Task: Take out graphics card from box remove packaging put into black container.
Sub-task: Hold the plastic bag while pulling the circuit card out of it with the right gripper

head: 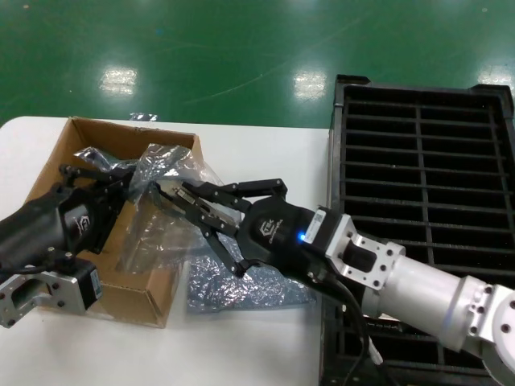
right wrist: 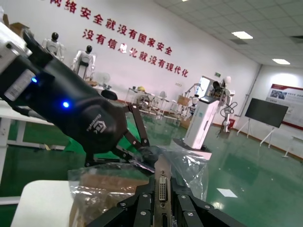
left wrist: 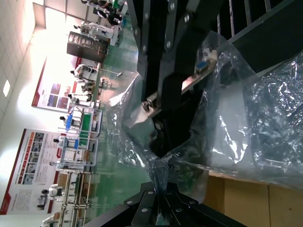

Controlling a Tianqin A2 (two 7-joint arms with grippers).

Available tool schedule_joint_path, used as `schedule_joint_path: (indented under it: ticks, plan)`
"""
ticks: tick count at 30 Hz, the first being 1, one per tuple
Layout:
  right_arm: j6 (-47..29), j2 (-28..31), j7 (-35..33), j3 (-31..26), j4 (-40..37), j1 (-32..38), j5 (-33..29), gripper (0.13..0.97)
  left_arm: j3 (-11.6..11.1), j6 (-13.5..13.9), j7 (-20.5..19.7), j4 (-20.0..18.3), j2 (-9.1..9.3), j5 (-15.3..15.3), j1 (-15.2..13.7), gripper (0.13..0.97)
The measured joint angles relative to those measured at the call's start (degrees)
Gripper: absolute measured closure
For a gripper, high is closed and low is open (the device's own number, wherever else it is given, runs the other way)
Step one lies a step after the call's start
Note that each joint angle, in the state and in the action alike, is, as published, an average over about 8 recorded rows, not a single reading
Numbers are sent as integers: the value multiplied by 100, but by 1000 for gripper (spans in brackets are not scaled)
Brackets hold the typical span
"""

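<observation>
The brown box (head: 150,302) lies open at the table's left. Over it, my right gripper (head: 166,194) is shut on the silver end bracket of the graphics card (head: 183,199). The right wrist view shows its white port (right wrist: 163,188) squeezed between my right gripper's (right wrist: 163,201) jaws. The card's far part is still inside the crinkly clear packaging (head: 161,229). My left gripper (head: 131,186) is shut on the opposite end of that bag, whose pinched plastic (left wrist: 163,176) runs into my left gripper (left wrist: 171,196). The ribbed black container (head: 426,161) stands to the right.
A second crumpled plastic bag (head: 241,288) lies on the white table (head: 265,161) between the box and the container, under my right arm. More plastic (head: 96,157) fills the back of the box. Green floor lies beyond the table's far edge.
</observation>
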Motion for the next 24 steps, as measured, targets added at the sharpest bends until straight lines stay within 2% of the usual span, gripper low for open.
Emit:
schedule_joint_path:
  ticks: [9,24]
  plan:
    - [-40,215,186,10,394,-203,37,906,0,0,0,0,0,0,0,959]
    - [31,827,1328,114,1342,-459,-536,906,0,0,0,0,0,0,0,959]
